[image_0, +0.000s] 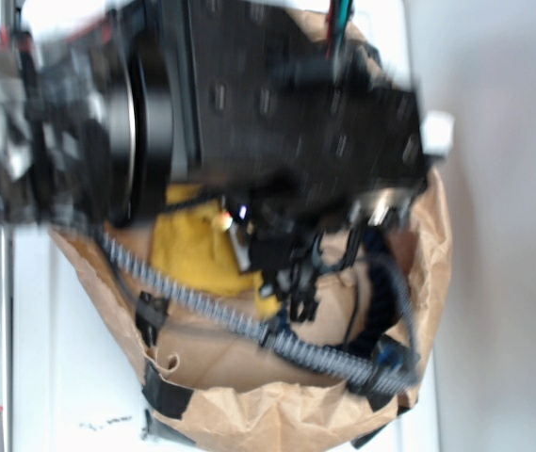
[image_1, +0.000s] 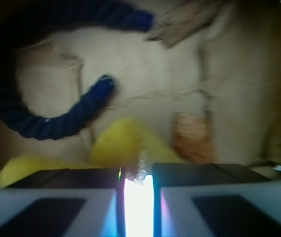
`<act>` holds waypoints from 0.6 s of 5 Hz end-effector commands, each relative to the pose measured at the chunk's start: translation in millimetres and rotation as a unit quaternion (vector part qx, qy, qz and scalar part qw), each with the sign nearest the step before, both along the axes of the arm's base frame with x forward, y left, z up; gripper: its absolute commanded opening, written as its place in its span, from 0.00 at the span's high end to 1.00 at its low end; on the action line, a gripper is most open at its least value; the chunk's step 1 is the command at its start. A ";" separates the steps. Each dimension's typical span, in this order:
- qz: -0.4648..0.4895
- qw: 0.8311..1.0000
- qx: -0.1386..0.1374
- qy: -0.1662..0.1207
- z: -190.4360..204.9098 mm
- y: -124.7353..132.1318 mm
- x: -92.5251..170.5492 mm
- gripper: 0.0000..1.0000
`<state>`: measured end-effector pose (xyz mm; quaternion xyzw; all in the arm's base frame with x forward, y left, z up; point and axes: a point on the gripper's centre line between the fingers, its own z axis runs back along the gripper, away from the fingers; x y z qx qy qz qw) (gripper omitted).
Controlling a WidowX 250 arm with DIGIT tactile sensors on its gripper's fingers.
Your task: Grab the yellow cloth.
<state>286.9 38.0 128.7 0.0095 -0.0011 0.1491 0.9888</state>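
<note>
The yellow cloth [image_1: 123,145] lies on brown paper just ahead of my gripper [image_1: 138,197], with a peak of it rising up to the jaws. The two jaws stand close together with only a narrow gap, and a bright white glare of light fills that gap. In the exterior view the cloth [image_0: 192,247] shows as a yellow patch under the blurred black arm, with the gripper [image_0: 282,273] at its right edge, partly hidden.
A dark blue rope [image_1: 12,106] curls across the left of the wrist view. An orange-brown seashell [image_1: 193,138] sits right of the cloth. Everything rests on crumpled brown paper [image_0: 249,414]. A ribbed cable [image_0: 202,306] crosses below the arm.
</note>
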 end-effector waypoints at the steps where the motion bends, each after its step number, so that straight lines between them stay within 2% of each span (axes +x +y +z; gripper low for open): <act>1: -0.021 0.993 -0.010 -0.120 86.5 12.0 -17.7 1.00; 2: -0.033 0.989 -0.027 -0.139 103.3 9.3 -26.8 1.00; 3: -0.041 0.990 -0.022 -0.136 103.7 4.3 -27.1 1.00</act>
